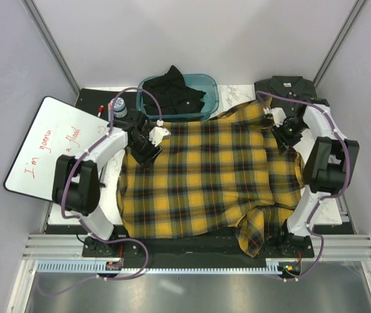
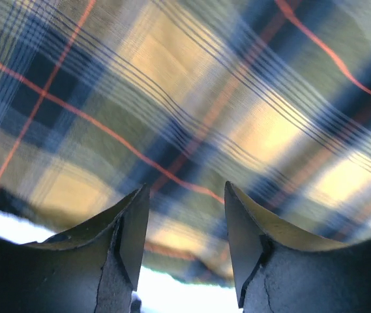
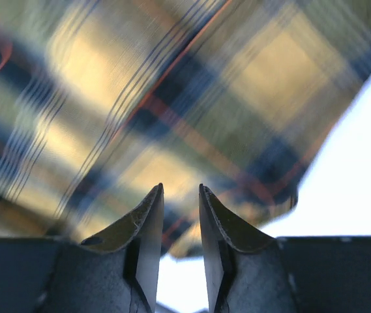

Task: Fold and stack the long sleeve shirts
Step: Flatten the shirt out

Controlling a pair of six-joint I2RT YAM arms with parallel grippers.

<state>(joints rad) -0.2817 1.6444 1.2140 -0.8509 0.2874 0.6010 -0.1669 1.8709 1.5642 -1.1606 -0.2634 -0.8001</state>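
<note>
The yellow-and-black plaid shirt (image 1: 211,176) lies spread across the table, one sleeve hanging over the front edge. My left gripper (image 1: 147,147) is at its back left part, open, with the plaid cloth (image 2: 192,111) just beyond the tips (image 2: 185,189) and nothing between them. My right gripper (image 1: 288,134) is at the back right part, open by a narrower gap (image 3: 180,188), over the cloth's edge (image 3: 172,117). The plain black shirt (image 1: 175,91) sits bunched in a teal bin (image 1: 212,98). The dark charcoal shirt (image 1: 288,87) lies folded at the back right.
A whiteboard (image 1: 48,147) with red writing leans off the table's left side. A small round jar (image 1: 118,106) and a red marker (image 1: 100,109) lie at the back left. Grey walls close in on both sides.
</note>
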